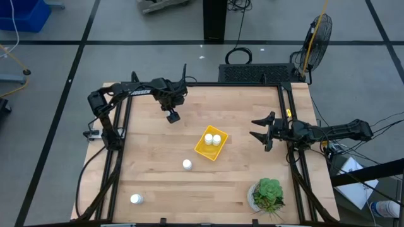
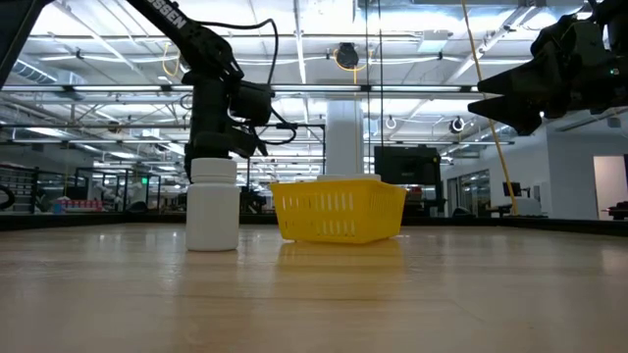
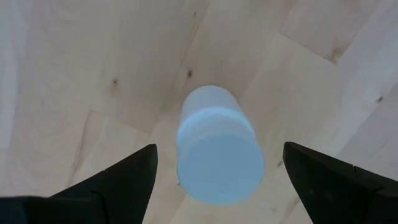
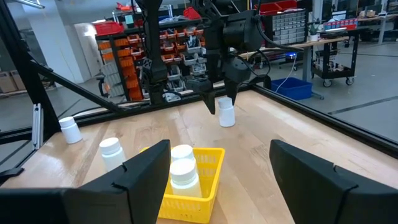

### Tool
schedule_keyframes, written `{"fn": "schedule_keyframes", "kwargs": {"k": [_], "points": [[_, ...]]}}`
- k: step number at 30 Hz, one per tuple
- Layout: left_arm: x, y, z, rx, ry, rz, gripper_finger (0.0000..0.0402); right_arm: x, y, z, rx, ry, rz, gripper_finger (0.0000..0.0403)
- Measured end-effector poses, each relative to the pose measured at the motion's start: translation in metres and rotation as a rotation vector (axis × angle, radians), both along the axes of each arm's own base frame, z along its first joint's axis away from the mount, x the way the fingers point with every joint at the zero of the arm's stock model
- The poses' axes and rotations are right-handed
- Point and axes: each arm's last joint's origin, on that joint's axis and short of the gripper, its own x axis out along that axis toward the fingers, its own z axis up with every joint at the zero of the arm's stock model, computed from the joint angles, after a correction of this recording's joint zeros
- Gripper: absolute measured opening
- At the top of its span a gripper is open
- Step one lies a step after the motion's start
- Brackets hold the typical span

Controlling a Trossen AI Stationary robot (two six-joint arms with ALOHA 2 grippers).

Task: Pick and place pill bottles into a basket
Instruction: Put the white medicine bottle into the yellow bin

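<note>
My left gripper [image 1: 172, 116] hangs open over the far left part of the table, fingers pointing down. A white pill bottle [image 3: 217, 146] stands upright on its base below it, between the two fingers [image 3: 130, 180] and apart from both. It also shows in the right wrist view [image 4: 226, 114]. The yellow basket [image 1: 211, 142] sits mid-table with two bottles [image 4: 180, 165] standing in it. One bottle [image 1: 187, 164] stands just near of the basket, another [image 1: 136, 199] at the near left. My right gripper [image 1: 259, 128] is open and empty, held above the table right of the basket.
A white pot with a green plant [image 1: 266, 194] stands at the near right corner. Black frame rails [image 1: 117, 157] run along the table's left and right sides. Bare wood lies between the basket and my right gripper.
</note>
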Motion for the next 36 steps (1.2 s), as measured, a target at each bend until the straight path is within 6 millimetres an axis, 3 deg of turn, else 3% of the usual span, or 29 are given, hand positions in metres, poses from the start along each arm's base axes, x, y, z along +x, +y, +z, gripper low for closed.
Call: {"fn": "schedule_keyframes", "kwargs": {"k": [13, 18, 25, 36], "points": [[0.002, 0.001, 0.000, 0.023, -0.014, -0.022, 0.0347, 0.000, 0.000, 0.000, 0.000, 0.000, -0.002, 0.0265], [0.003, 0.003, 0.000, 0.043, -0.018, -0.022, 0.0295, 0.000, 0.000, 0.000, 0.000, 0.001, -0.002, 0.0265], [0.003, 0.001, 0.001, 0.020, -0.023, -0.027, 0.0173, 0.000, 0.000, -0.001, -0.001, 0.008, -0.002, 0.0265], [0.008, -0.008, 0.001, 0.052, -0.003, -0.062, 0.0168, 0.000, 0.000, -0.001, -0.001, 0.008, -0.003, 0.0265]]}}
